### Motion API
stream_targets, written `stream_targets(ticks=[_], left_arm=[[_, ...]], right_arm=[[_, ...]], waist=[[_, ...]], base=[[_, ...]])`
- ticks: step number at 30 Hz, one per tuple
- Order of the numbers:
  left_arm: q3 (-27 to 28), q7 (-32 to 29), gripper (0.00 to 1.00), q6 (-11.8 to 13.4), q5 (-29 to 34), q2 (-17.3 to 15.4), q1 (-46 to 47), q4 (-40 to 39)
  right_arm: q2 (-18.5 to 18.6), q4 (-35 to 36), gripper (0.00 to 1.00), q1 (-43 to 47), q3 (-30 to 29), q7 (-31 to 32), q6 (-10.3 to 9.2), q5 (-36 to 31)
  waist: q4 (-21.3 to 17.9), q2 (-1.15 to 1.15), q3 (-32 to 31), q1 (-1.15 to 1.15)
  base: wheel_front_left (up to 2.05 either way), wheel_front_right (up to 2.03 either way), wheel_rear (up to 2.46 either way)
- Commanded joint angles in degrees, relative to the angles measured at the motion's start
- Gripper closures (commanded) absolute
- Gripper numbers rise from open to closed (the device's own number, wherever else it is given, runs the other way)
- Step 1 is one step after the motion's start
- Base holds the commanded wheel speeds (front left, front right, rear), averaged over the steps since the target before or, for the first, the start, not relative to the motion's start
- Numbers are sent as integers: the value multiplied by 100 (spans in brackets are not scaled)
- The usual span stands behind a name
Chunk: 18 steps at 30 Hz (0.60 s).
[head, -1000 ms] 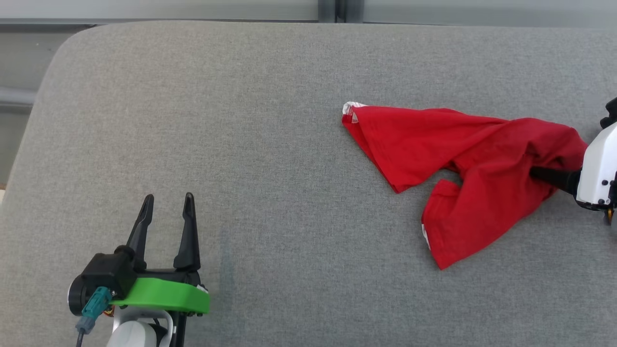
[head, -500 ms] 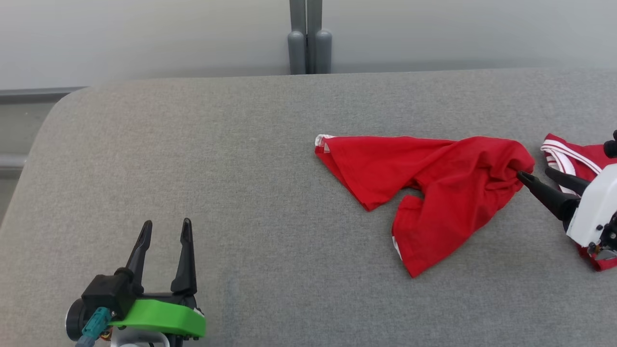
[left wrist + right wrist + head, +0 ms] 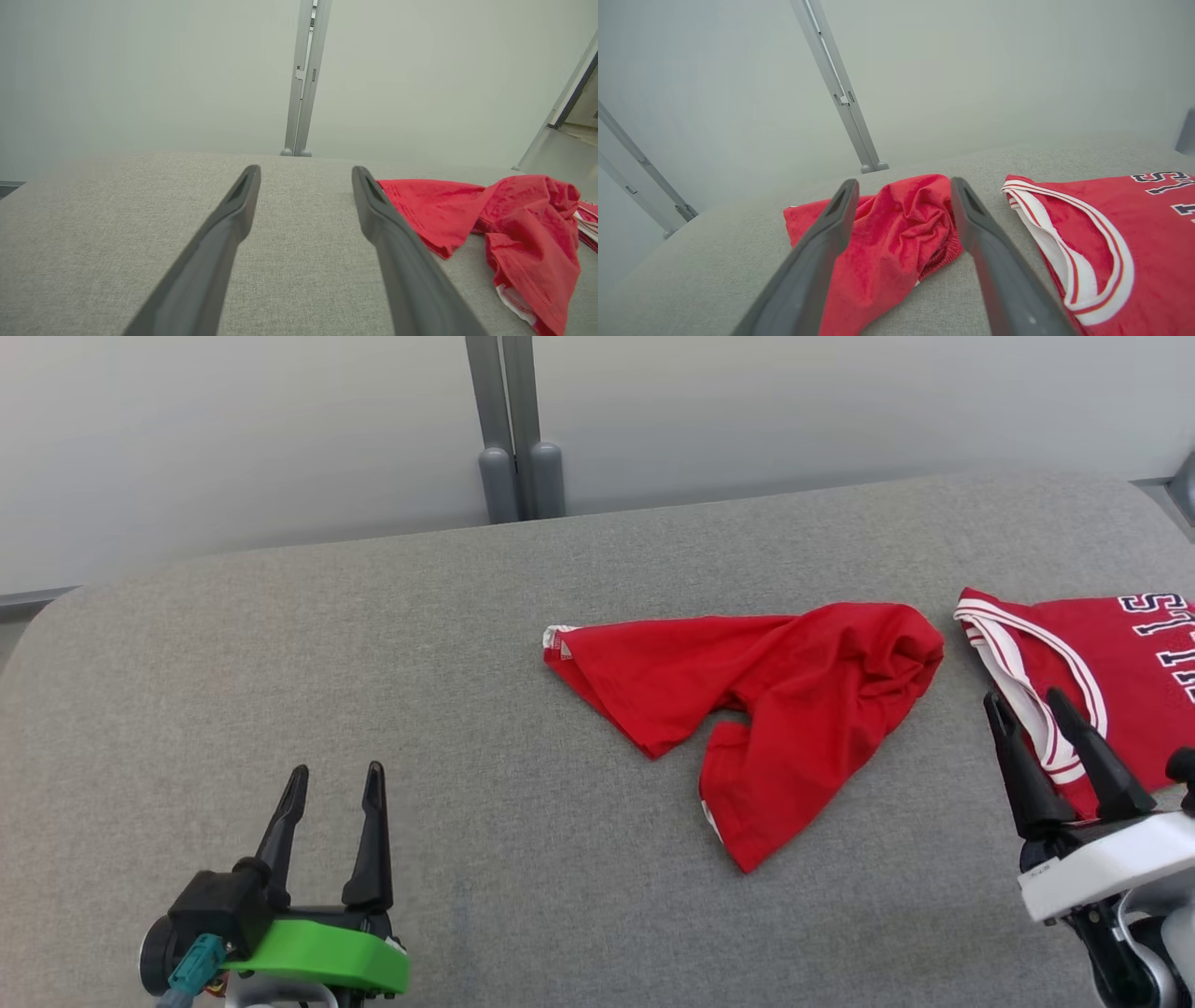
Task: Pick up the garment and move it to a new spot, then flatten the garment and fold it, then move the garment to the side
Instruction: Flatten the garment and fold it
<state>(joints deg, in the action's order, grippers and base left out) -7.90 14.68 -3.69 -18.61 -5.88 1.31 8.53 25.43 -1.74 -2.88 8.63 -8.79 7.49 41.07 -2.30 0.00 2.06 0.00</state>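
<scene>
You have a crumpled red soft-cloth garment (image 3: 747,700) lying bunched and creased, a white hem showing, on the grey woven-fabric desk (image 3: 373,644). Just right of the garment lies a flat red jersey with white-striped trim and dark lettering (image 3: 1102,653). Your right gripper (image 3: 1022,698) hangs over that trim beside the garment, jaws wide apart, empty. Your left gripper (image 3: 337,771), well left of the garment, is equally spread and holds nothing.

Grey surface (image 3: 373,644) carries red garment (image 3: 794,681) — and jersey (image 3: 1111,653).
</scene>
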Motion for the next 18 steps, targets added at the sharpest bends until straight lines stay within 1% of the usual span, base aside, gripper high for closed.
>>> stream_targets(ticks=[1, 7, 9, 12, 14, 18], left_arm=[[2, 8, 0, 25, -42, -7, 28, 5], [-19, 24, 0, 24, -58, 5, 60, 31], [-51, 30, 0, 5, -59, 15, 77, 43], [-226, -7, 0, -60, -48, 61, 166, 36], [-471, -247, 0, -156, -249, 131, 217, 89], [-1062, -938, 0, -283, -361, 181, 581, 235]], right_arm=[[-114, -71, 0, 34, 28, -118, 2, -82], [-362, -349, 0, -67, 59, -440, 2, -406], [-386, -425, 0, -99, 63, -491, 2, -514], [-429, -488, 0, -177, -89, -561, 2, -652], [-487, -513, 0, -221, -230, -599, 2, -739], [-492, -552, 0, -368, -410, -618, 2, -912]], waist=[[-49, 0, 4, 0], [-112, 0, -9, 0], [-128, 0, -12, 0], [-164, 0, 15, 0], [-202, 0, 57, 0], [-300, 0, 221, 0]], base=[[0, 0, 0], [0, 0, 0], [0, 0, 0], [0, 0, 0], [0, 0, 0], [0, 0, 0]])
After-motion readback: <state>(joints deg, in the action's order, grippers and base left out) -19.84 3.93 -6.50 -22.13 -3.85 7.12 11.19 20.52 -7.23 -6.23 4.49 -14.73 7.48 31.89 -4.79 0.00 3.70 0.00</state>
